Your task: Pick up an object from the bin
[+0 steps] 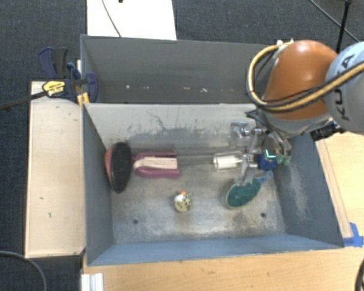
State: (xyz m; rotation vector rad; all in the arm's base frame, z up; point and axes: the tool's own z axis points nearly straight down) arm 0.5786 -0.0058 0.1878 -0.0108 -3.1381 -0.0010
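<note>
reaching in from the right, the arm hangs its gripper (252, 173) low over the right half of the grey bin (170, 71), with the orange cover (297, 77) on its wrist and a loop of cables (251, 77) around that cover. whether the claw is apart or together cannot be told, since its metal parts overlap one another from this angle. right under its tip lies a teal green soft thing (242, 194), lumpy and roughly oval, on the bin's floor right of the middle and toward the front wall. the tip seems to meet its upper edge, though contact is not certain. just left of the gripper a short silver cylinder (227, 161) lies on its side. a small pale ball (182, 202) sits well apart, near the middle of the floor. at the left, a purple and white piece (156, 164) lies just beside a dark oval brush (118, 165) with a pink rim, which stands on edge near the left wall.
</note>
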